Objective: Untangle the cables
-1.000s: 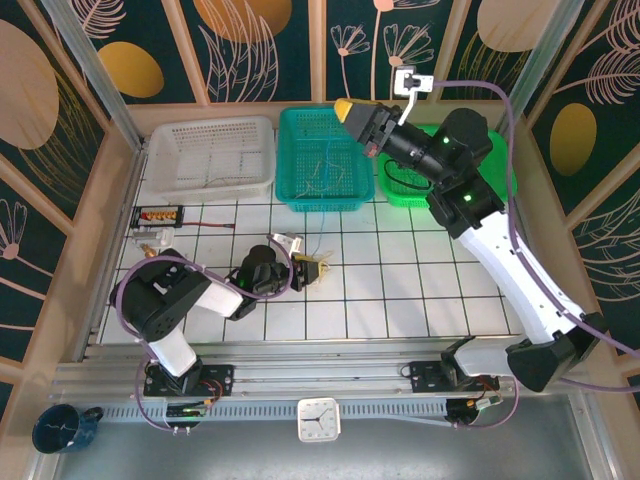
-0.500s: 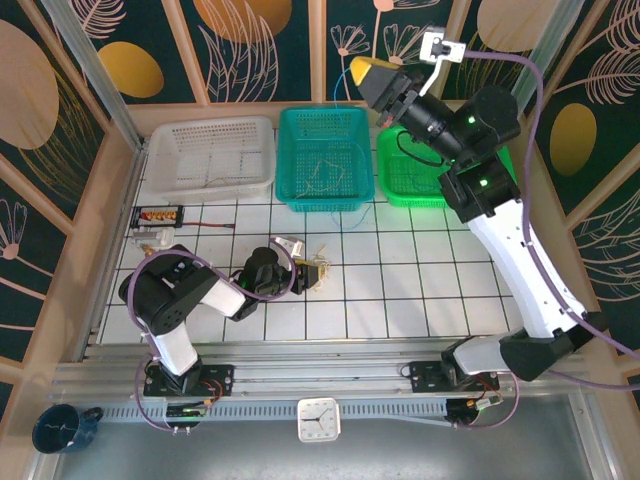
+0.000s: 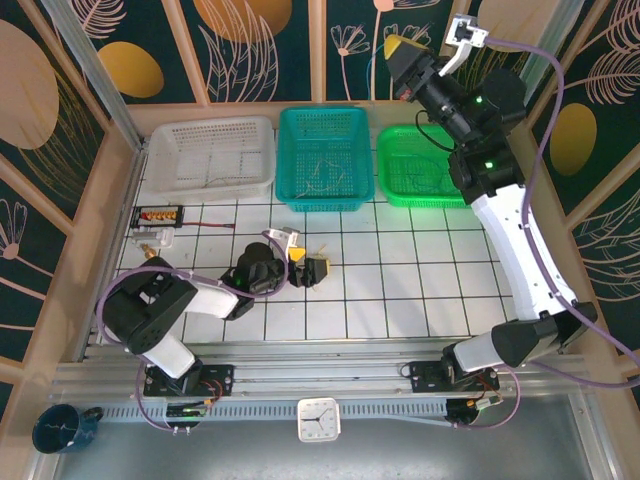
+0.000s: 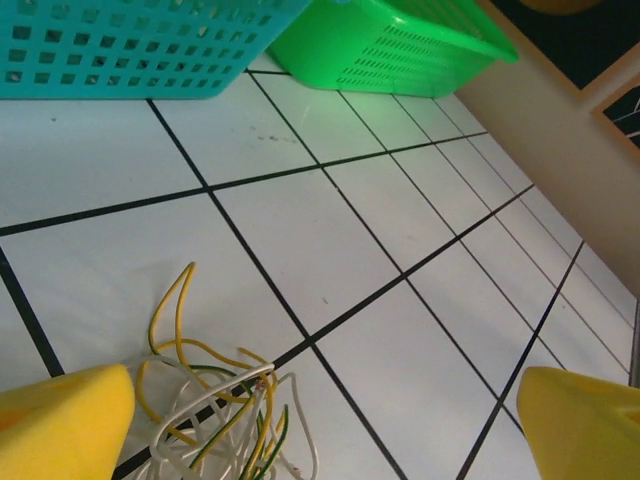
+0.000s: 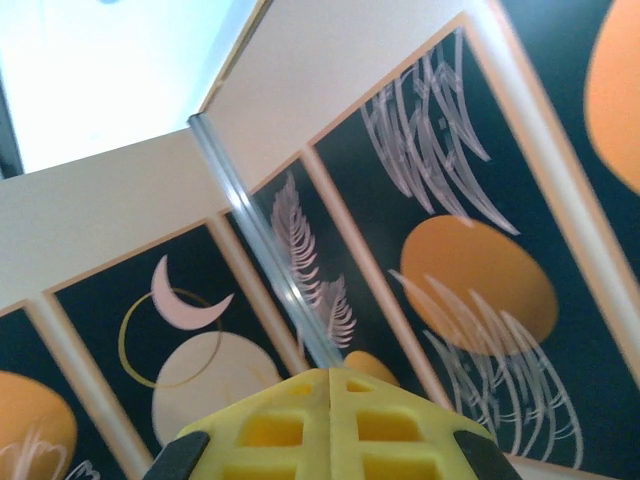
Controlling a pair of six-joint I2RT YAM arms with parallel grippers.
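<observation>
Cables [image 4: 215, 420], a yellow-white-green knot, are lying on the tiled bench [image 4: 400, 200] inside the spread left pincer [image 3: 303, 264], seemingly awaiting a pinch on one strand, while the right pincer [image 3: 408, 58] is hovering high, pressed together.

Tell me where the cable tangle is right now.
In the left wrist view the cables lie on the white tiles at bottom left, inside the open left gripper, short of the teal basket.

A robot lab cell: tiled table [image 3: 420, 290] walled by leaf-patterned panels [image 3: 250, 40], edged with aluminium rail [image 3: 300, 375].
</observation>
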